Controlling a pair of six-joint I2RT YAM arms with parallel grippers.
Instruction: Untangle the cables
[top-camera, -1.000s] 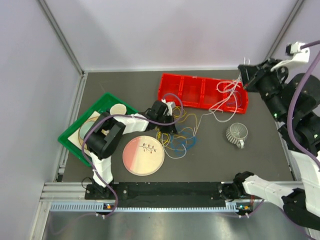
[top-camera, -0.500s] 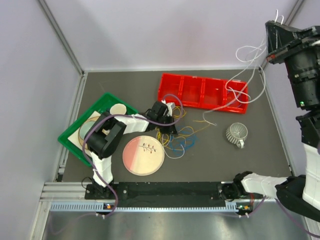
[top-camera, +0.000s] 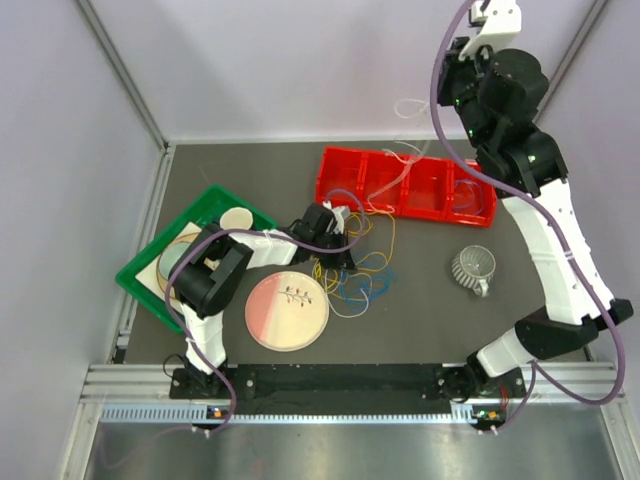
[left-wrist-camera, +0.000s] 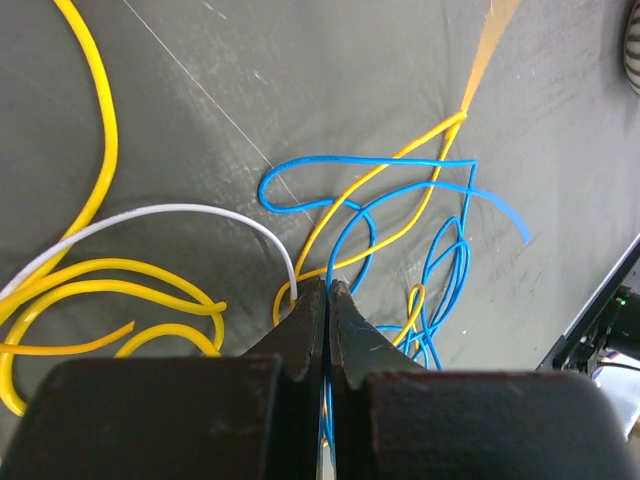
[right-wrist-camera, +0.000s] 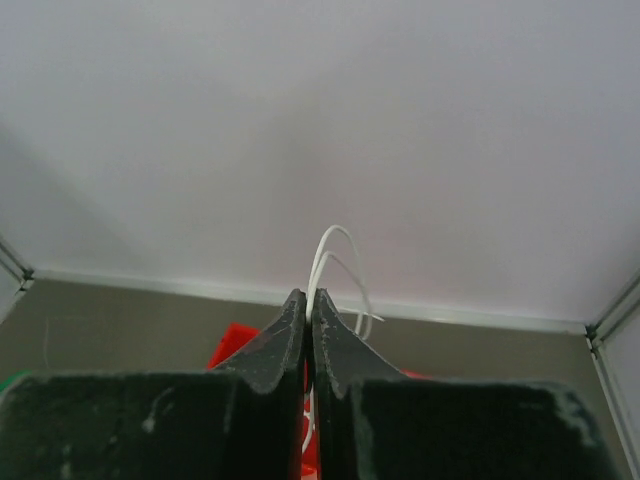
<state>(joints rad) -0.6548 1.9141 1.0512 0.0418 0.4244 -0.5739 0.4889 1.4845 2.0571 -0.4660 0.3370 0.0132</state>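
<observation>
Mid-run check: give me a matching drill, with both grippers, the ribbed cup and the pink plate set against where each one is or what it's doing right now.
Column one:
1. right gripper
2. left gripper
3. ribbed cup
4. pink plate

Column two:
A. low at the table, shut, among the yellow cables and blue cables
B. high in the air, shut on the white cable
C. on the table on the near side of the tangle
D. on the table in front of the red tray, at its right end

Pairs: 1-B, 2-A, 3-D, 4-C
</observation>
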